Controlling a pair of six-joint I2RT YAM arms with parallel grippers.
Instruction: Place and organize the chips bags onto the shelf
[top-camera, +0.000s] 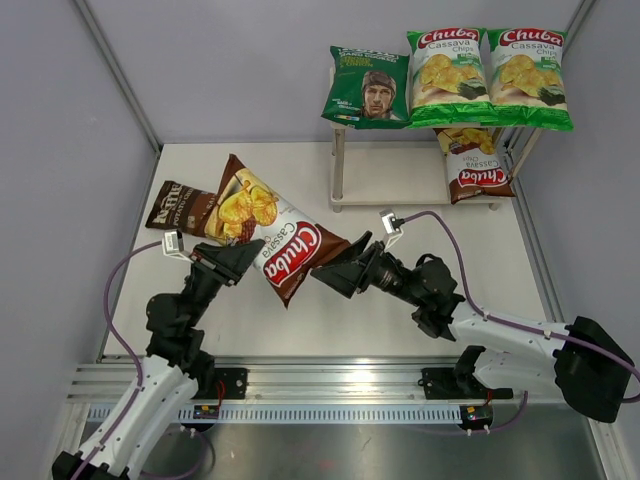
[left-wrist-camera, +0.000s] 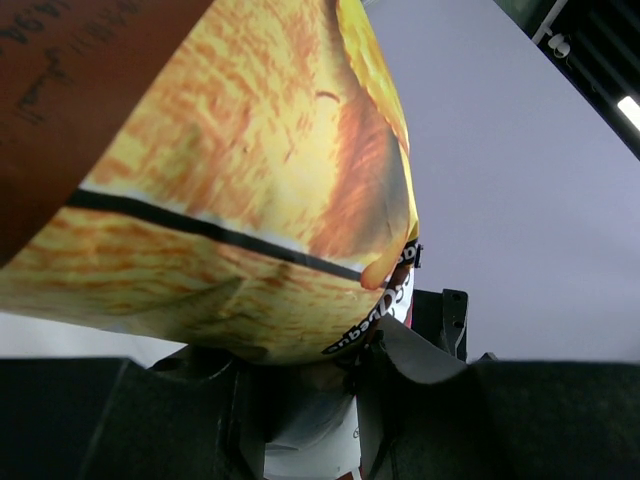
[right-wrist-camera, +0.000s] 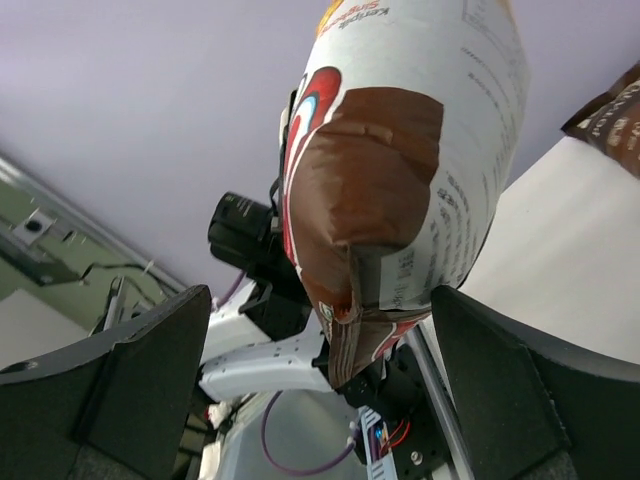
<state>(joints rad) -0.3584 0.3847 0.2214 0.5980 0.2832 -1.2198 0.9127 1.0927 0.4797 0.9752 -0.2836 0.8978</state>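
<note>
A brown Chuba chips bag (top-camera: 275, 235) hangs tilted above the table between both arms. My left gripper (top-camera: 235, 262) is shut on its lower edge; in the left wrist view the bag (left-wrist-camera: 230, 170) fills the upper left of the frame, with its edge pinched at the gripper (left-wrist-camera: 310, 370). My right gripper (top-camera: 345, 265) stands open at the bag's other end. In the right wrist view that end of the bag (right-wrist-camera: 400, 180) sits between the spread jaws of the gripper (right-wrist-camera: 320, 300) without touching them. The shelf (top-camera: 395, 180) carries a dark green bag (top-camera: 368, 87) and two green-white Chuba bags (top-camera: 447, 75) (top-camera: 526, 75) on top. Another brown Chuba bag (top-camera: 478, 165) lies on the lower board.
A dark-brown bag (top-camera: 182, 207) lies flat on the table at the left, just behind the held bag; its corner (right-wrist-camera: 615, 120) shows in the right wrist view. Grey walls close in the table on three sides. A metal rail (top-camera: 330, 380) runs along the near edge.
</note>
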